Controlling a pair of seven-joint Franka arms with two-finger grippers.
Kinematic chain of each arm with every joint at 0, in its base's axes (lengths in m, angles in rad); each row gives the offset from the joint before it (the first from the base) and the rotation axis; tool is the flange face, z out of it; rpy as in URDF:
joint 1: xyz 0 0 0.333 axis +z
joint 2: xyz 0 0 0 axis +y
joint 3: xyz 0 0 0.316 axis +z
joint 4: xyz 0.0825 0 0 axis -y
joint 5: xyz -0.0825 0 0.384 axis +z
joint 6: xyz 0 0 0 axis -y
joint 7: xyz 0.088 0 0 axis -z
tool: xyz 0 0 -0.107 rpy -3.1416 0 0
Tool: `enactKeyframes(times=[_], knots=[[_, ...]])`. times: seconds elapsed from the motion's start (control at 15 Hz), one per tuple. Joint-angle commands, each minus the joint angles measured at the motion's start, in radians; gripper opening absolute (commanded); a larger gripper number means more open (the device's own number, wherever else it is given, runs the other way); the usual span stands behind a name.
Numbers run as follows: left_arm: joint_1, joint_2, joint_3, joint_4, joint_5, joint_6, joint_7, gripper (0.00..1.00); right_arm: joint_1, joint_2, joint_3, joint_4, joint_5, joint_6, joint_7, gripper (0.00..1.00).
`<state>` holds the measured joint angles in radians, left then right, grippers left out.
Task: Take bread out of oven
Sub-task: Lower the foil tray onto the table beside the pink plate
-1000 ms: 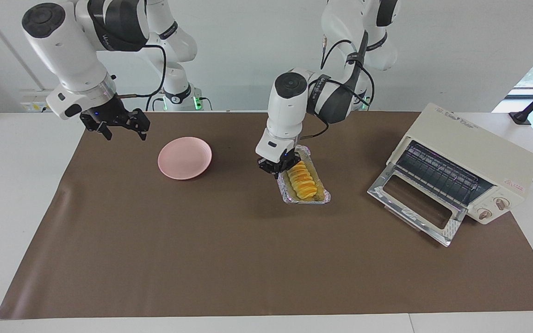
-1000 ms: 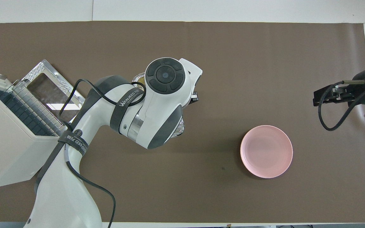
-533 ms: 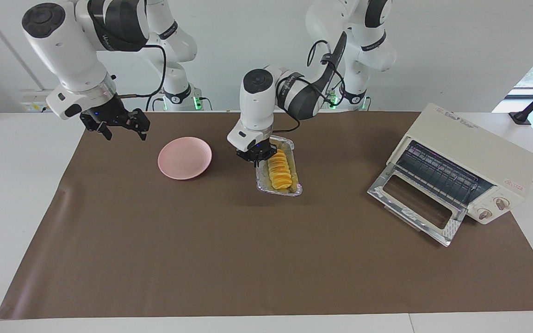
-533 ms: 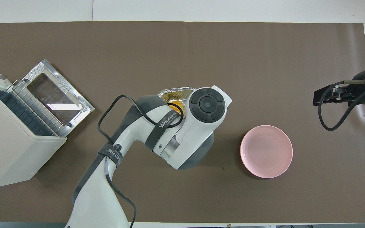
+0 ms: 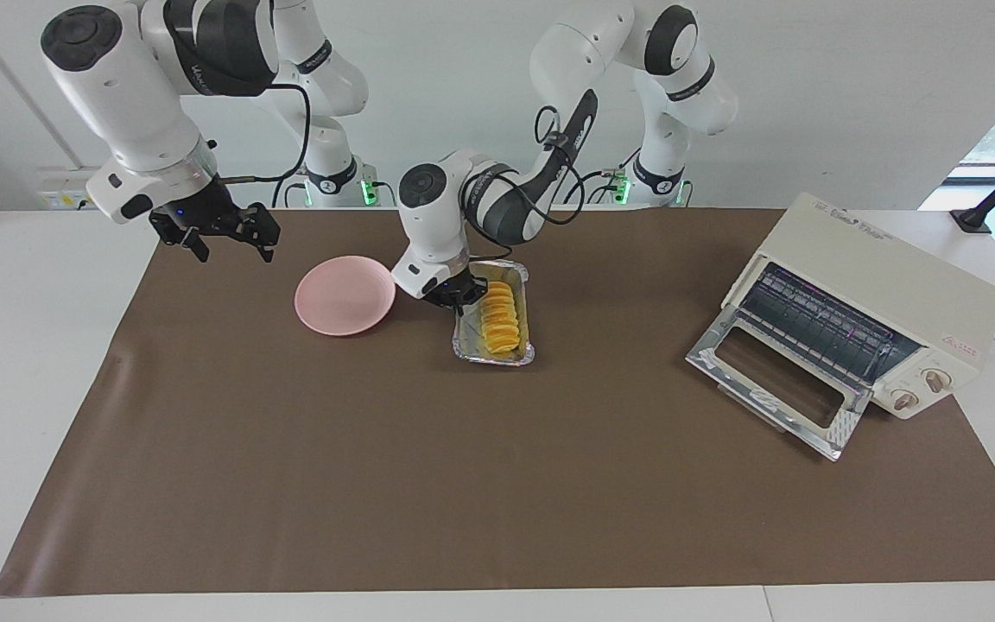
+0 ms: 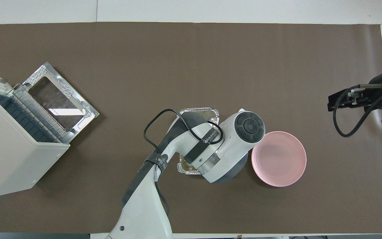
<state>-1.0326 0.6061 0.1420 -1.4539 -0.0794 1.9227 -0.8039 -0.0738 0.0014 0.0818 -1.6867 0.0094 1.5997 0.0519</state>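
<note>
one bread [image 5: 498, 320] sits in one foil tray [image 5: 465, 348], just beside one pink plate [image 5: 344, 295]. left gripper [image 5: 453, 298] is clenched on the tray's rim. right gripper [image 5: 225, 238] hangs released over the brown mat's [image 5: 463, 484] edge. one oven [image 5: 877, 285], door [image 5: 774, 380] dropped, stands well apart; wide bare mat otherwise.

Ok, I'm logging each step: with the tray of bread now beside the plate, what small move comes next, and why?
Probably lower the foil tray onto the mat and let go. The left gripper is shut on its rim, the bread is out of the oven, and the pink plate is alongside.
</note>
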Motion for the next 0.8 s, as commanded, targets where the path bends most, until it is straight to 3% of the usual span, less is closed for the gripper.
enactKeyframes(times=[0.0, 0.13, 0.2, 0.27, 0.33, 0.47, 0.73], knots=[[-0.043, 0.044, 0.024, 0.041, -0.007, -0.011, -0.027, 0.0, -0.023, -0.021, 0.016, -0.022, -0.016, 0.0, -0.024, 1.0], [-0.049, 0.044, 0.024, 0.041, -0.007, -0.005, -0.029, 0.0, -0.023, -0.021, 0.016, -0.024, -0.016, 0.0, -0.024, 1.0], [-0.05, 0.044, 0.024, 0.041, -0.007, 0.007, -0.029, 0.09, -0.023, -0.021, 0.016, -0.022, -0.016, 0.0, -0.024, 1.0], [-0.05, 0.044, 0.024, 0.041, -0.005, 0.009, -0.029, 0.89, -0.023, -0.021, 0.016, -0.022, -0.016, 0.0, -0.024, 1.0], [-0.05, 0.044, 0.025, 0.043, 0.009, 0.012, -0.028, 1.0, -0.023, -0.021, 0.016, -0.022, -0.016, 0.0, -0.024, 1.0], [-0.035, 0.035, 0.027, 0.073, 0.036, 0.022, -0.027, 1.0, -0.023, -0.021, 0.016, -0.022, -0.016, 0.0, -0.024, 1.0], [0.106, 0.031, 0.042, 0.174, -0.138, -0.054, -0.029, 1.0, -0.023, -0.021, 0.016, -0.022, -0.016, 0.0, -0.024, 1.0]])
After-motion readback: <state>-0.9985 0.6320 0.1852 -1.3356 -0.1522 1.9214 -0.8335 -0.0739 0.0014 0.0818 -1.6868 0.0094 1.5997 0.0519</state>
